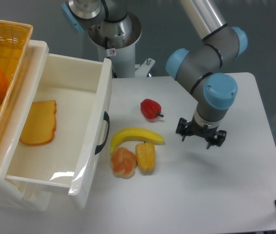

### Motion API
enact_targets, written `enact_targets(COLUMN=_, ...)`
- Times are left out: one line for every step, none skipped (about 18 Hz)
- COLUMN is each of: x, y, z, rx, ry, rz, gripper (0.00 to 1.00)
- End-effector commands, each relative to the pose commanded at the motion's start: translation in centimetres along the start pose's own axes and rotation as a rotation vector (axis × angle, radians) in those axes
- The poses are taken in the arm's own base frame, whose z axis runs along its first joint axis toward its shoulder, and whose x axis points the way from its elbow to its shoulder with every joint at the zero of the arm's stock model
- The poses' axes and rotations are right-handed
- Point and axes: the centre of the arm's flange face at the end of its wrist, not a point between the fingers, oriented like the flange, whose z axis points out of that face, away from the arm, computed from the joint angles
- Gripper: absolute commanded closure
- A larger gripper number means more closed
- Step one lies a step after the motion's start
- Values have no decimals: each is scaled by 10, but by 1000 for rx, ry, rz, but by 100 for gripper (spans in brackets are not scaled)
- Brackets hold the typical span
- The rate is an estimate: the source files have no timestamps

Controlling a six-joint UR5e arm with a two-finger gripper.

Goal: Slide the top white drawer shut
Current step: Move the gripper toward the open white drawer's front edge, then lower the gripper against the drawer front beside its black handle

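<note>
Glossy white plastic top white drawer (55, 141), dark curved handle (102, 132).

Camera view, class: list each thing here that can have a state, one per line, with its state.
Top white drawer: pulled open, a slice of bread lying inside.
Gripper: over the table, apart from the food, holding nothing; open.
Yellow basket: on top of the cabinet, food inside.
Banana: lying on the table, unpeeled.
</note>
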Motion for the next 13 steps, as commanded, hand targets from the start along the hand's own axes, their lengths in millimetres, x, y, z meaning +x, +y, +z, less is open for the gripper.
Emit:
enact_targets(x=12, y=-4, z=-5, rx=-2, ry=11, rz=-37, gripper=93)
enact_targets(x=26, y=-9, z=-9, rx=-11, ry=22, rz=-77, gripper=98)
enact_targets(x=37, y=-13, z=-9, rx=-12, ry=44, rz=-101, gripper=100)
enact_targets(x=48, y=-18, z=-8, rx=4, ry=89, rz=-102, gripper=100)
enact_targets(x=62, y=-24, z=-9, rx=27, ry=151, rz=-104, gripper=100)
enact_targets(x=72, y=-28, z=-11, rx=41, ry=207, rz=-113, gripper=100)
enact_targets(x=79, y=-30, z=-11, rx=43, ry=248, rz=-129, gripper=100)
enact_targets(x=85, y=-33, z=-14, rx=60, ry=282, rz=-154, gripper=100)
enact_targets(x=92, y=-36, z=-21, rx=80, ry=303, rz=-176, gripper=100)
enact_targets(x=95, y=-37, z=-24, rx=82, ry=320, rz=-193, gripper=100)
enact_targets(x=98, y=-35, z=-30, rx=75, ry=330, rz=-204, gripper=100)
enact_targets(x=102, y=-35, z=-32, rx=66, ry=348, rz=-209, gripper=100)
enact_targets(x=105, y=-35, z=-33, rx=53, ry=368, rz=-215, gripper=100)
